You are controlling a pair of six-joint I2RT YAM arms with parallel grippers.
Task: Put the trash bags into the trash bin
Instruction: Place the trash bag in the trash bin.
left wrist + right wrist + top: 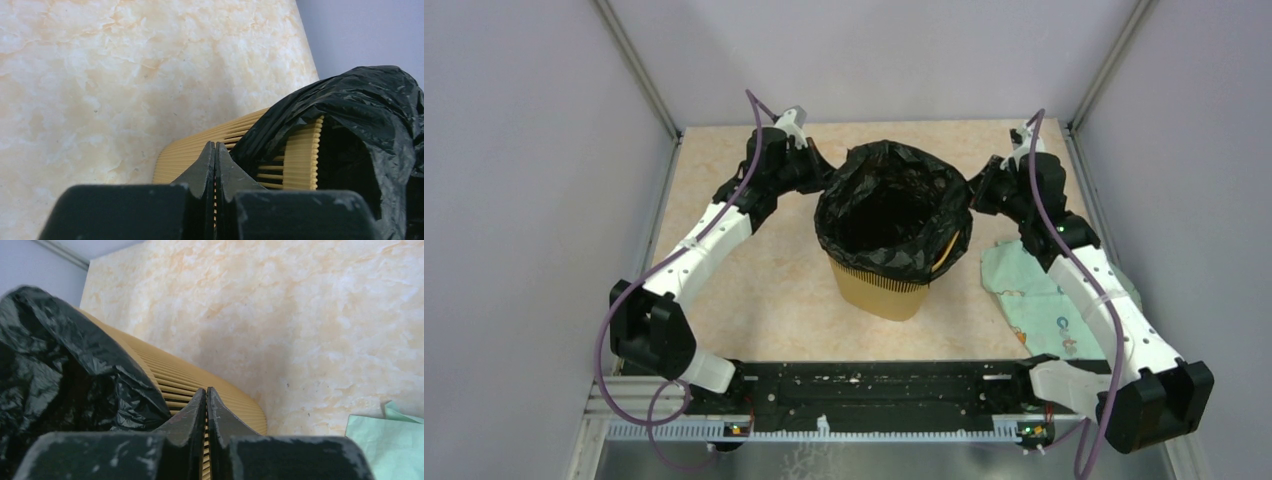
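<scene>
Jaws shut (both sides), flanking trash bags [892,210] lining trash bin [884,292].

In the top view you'll find the mustard-yellow slotted plastic bin [886,290] standing mid-frame on the marbled beige table [754,300], with the crinkled black plastic trash bag [894,205] sitting in it and folded out over its rim. The left gripper [822,180] is at the bag's left edge and the right gripper [976,192] at its right edge, both above centre. At centre right, the pale green patterned cloth [1014,285] lies on the table beside the bin, partly under the right arm [1104,300].
</scene>
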